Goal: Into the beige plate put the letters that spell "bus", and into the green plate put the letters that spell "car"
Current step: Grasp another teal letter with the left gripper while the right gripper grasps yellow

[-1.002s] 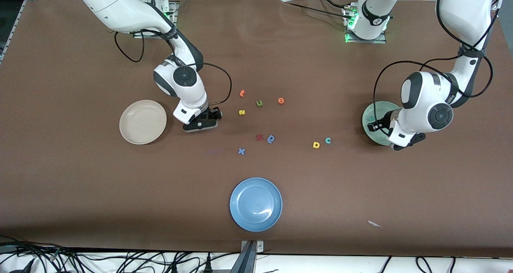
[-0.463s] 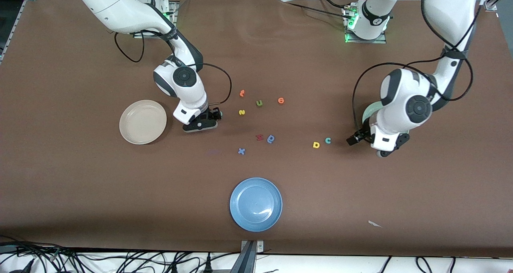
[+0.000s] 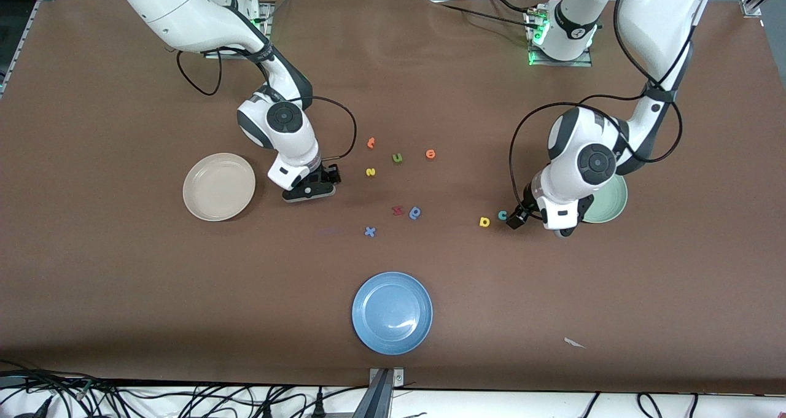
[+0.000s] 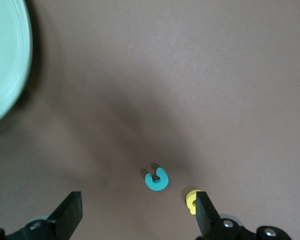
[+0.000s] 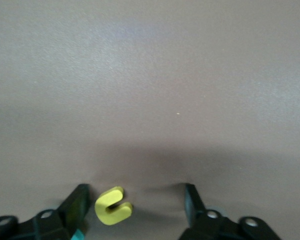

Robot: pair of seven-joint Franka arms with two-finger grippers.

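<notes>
Left claw (image 4: 135,220) hangs wide open over the teal "c" (image 4: 156,179), yellow "a" (image 4: 191,200) beside it, green plate (image 3: 608,203) near. Right claw (image 5: 132,212), fingers apart, straddles the yellow "s" (image 5: 113,205) beside the beige plate (image 3: 219,186).

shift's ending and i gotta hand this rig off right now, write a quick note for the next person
Left tool: open, low over the teal c; yellow a beside it, green plate close by.
Right tool: open, straddling the yellow s, near the beige plate.
Yellow s lies on the table.
Done: no letter seen in either plate; green plate partly hidden.
To do: all six letters; b and r not spotted.
</notes>
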